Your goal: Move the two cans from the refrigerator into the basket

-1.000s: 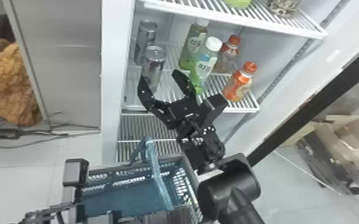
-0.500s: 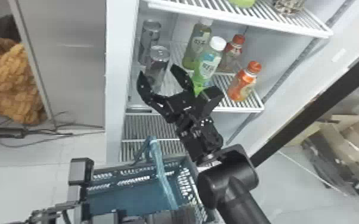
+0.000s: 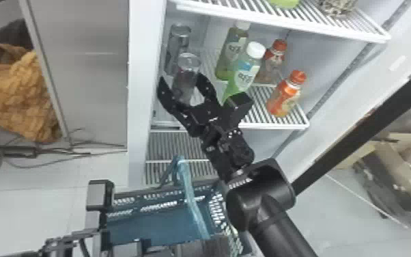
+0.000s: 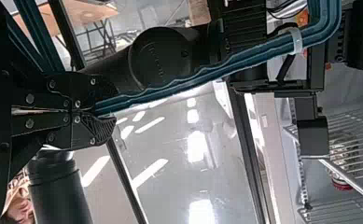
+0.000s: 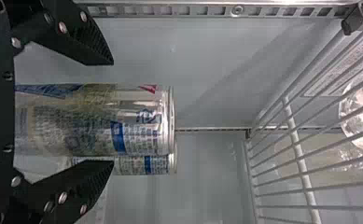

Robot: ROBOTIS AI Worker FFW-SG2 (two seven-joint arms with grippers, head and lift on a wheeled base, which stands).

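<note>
Two arms at work here, so starting from the near end of the head view: the left gripper (image 3: 203, 243) is down low by the basket (image 3: 153, 225), closed up beside its teal handle (image 3: 194, 208). Left wrist view backs that up, with the fingers (image 4: 97, 130) shut and nothing between them.

Past the basket, the right gripper (image 3: 182, 82) is at the fridge shelf (image 3: 261, 125), fingers spread pretty wide around the closer can (image 3: 184, 78). Doesn't have a grip on it though: the right wrist view has an obvious gap on one side, and the other finger is just beside the can. That can is silver and upright on the shelf.

Farther in, the second can (image 3: 178, 41) is upright too, right behind the first one and over near the fridge's side wall. So yeah, both cans are in the fridge.

Same shelf, beside the cans, you get an orange bottle (image 3: 283, 97) near the front edge, then a green bottle with a white cap (image 3: 245, 73), a red-capped bottle (image 3: 272, 63) behind those, and another green bottle (image 3: 230, 54) toward the back, also white-capped.
</note>
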